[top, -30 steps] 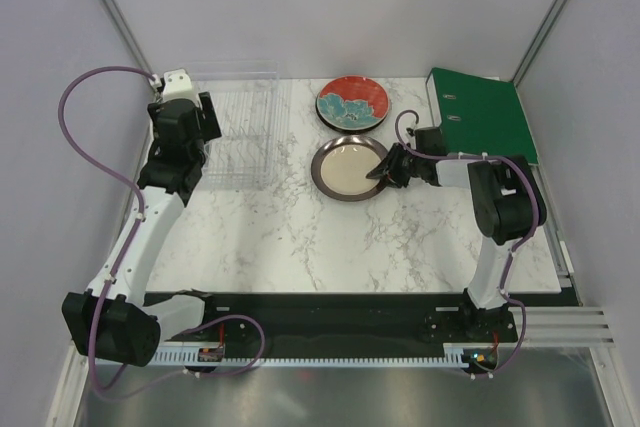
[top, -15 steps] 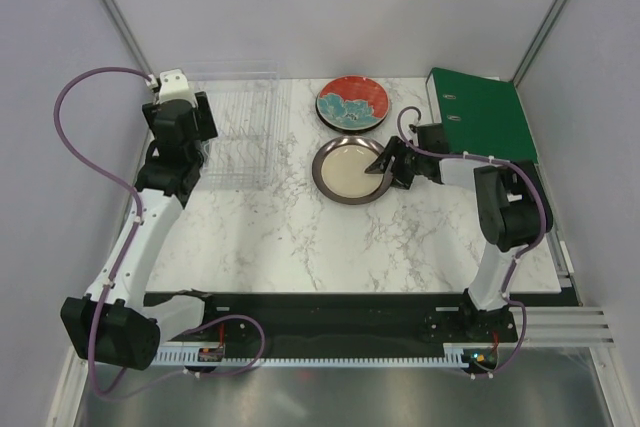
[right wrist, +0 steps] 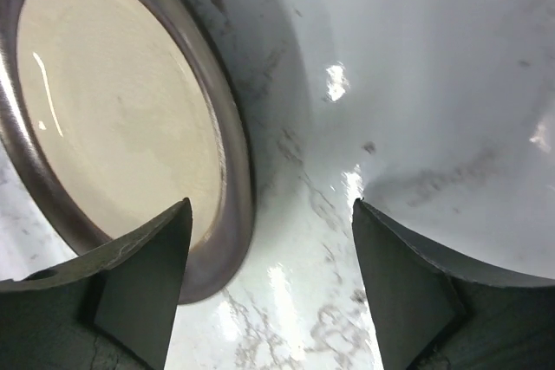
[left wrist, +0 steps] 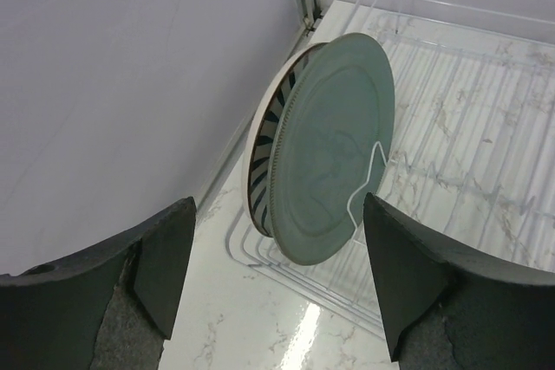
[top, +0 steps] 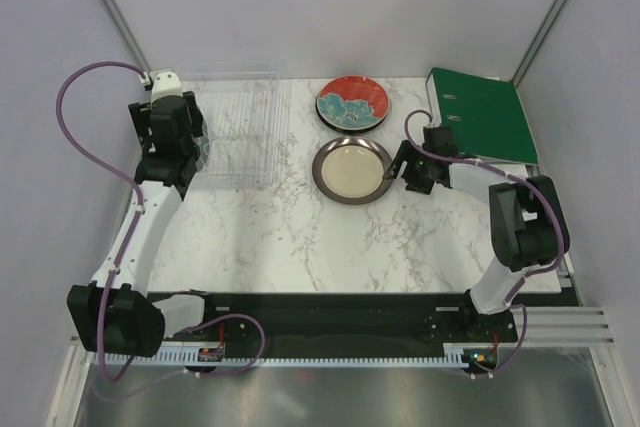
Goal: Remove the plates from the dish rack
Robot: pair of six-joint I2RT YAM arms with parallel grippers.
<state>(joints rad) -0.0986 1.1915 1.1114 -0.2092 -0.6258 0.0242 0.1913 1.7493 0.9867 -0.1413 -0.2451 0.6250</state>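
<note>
Three plates lie flat on the table (top: 300,237): the cream plate (top: 350,169), with the right gripper (top: 393,171) spread wide and empty just beside its rim, and behind it the red plate (top: 352,103) on a dark one. Far left, the left gripper (left wrist: 277,279), also wide and empty, faces the teal plate (left wrist: 334,149) and striped plate (left wrist: 263,140), which stand together on edge in the rack (left wrist: 468,110).

The marble-look table (top: 300,237) shines glossy; the dish rack (top: 250,147) is clear plastic.
</note>
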